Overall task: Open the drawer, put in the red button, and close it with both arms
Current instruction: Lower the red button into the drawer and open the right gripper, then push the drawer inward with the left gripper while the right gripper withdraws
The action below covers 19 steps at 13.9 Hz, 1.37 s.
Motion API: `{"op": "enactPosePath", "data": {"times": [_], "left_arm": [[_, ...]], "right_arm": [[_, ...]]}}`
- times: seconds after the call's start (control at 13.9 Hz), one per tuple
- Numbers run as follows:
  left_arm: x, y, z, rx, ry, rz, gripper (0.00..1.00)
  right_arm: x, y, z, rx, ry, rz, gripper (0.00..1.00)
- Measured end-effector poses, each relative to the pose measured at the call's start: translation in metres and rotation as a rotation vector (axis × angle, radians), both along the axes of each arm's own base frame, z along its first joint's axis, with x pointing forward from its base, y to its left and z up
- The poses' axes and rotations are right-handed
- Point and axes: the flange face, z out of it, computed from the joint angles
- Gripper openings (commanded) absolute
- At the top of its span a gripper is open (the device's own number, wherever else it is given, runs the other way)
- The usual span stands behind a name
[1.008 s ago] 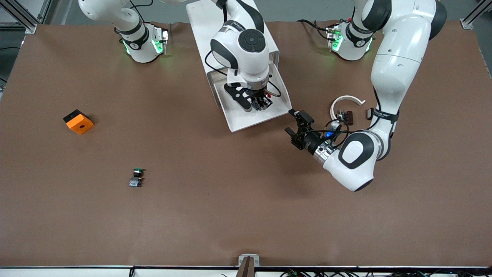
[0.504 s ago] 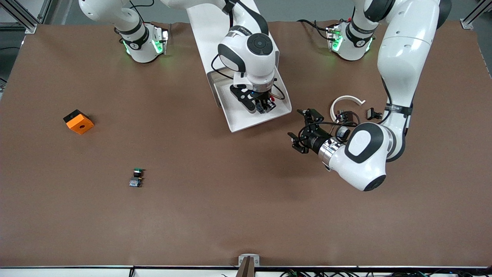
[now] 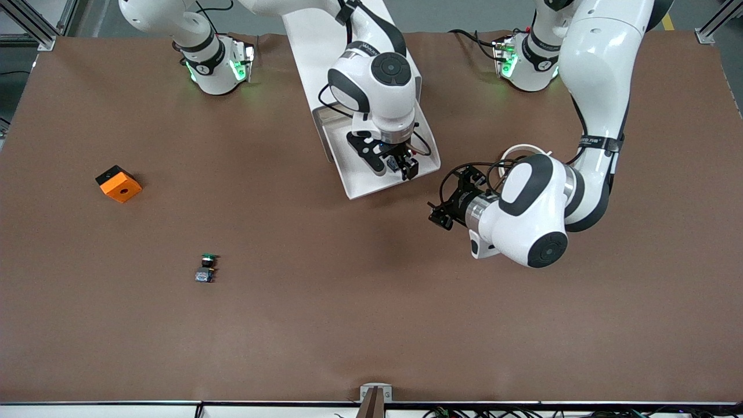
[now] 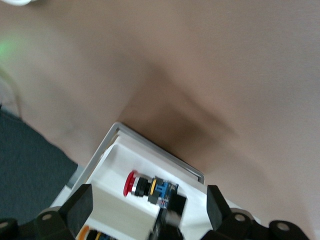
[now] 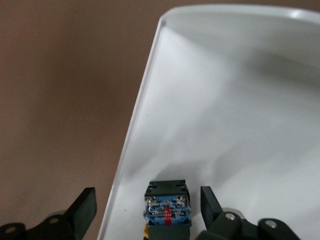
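Note:
The drawer (image 3: 371,187) stands pulled out of the white cabinet (image 3: 316,40), its tray showing. The red button (image 4: 150,186) lies on its side on the tray floor, red cap, black neck and blue base. My right gripper (image 3: 395,165) is over the tray and open. Its fingers stand apart on either side of the button's blue base (image 5: 167,207) without touching it. My left gripper (image 3: 446,204) hangs open and empty over the table by the drawer's front corner, toward the left arm's end. It looks onto the drawer rim (image 4: 160,152).
A green-capped button (image 3: 206,268) lies on its side on the brown table nearer the front camera, toward the right arm's end. An orange cube with a hole (image 3: 119,184) lies farther toward that end. A white curved piece (image 3: 522,148) shows partly under the left arm.
The right gripper has opened and let go of the red button, which now rests in the drawer. The left arm has swung its wrist round, its gripper staying by the drawer's corner.

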Motion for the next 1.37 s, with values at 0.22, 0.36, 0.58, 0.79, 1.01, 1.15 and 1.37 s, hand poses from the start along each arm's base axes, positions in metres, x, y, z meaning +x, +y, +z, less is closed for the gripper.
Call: {"op": "enactPosePath", "data": {"times": [0.22, 0.36, 0.58, 0.79, 1.01, 1.15, 1.37], "left_arm": [[0.006, -0.002, -0.003, -0.022, -0.117, -0.1, 1.0], [0.011, -0.009, 0.002, -0.014, -0.21, -0.14, 1.0], [0.006, -0.03, 0.011, 0.026, -0.305, -0.207, 1.0], [-0.002, -0.053, 0.009, 0.079, -0.398, -0.313, 1.0], [-0.018, -0.086, -0.004, 0.127, -0.496, -0.409, 1.0], [-0.031, -0.106, -0.013, 0.133, -0.532, -0.453, 1.0], [-0.052, -0.13, -0.024, 0.119, -0.548, -0.493, 1.0]], "right_arm": [[0.026, -0.02, 0.029, -0.048, 0.031, 0.11, 1.0], [0.047, -0.042, 0.059, -0.048, 0.029, 0.186, 1.0], [0.083, -0.104, 0.109, -0.036, 0.06, 0.293, 1.0], [0.121, -0.191, 0.153, -0.027, 0.09, 0.401, 1.0], [0.152, -0.28, 0.178, -0.023, 0.116, 0.517, 1.0], [0.169, -0.345, 0.186, -0.014, 0.135, 0.616, 1.0], [0.186, -0.454, 0.195, 0.019, 0.16, 0.761, 1.0]]}}
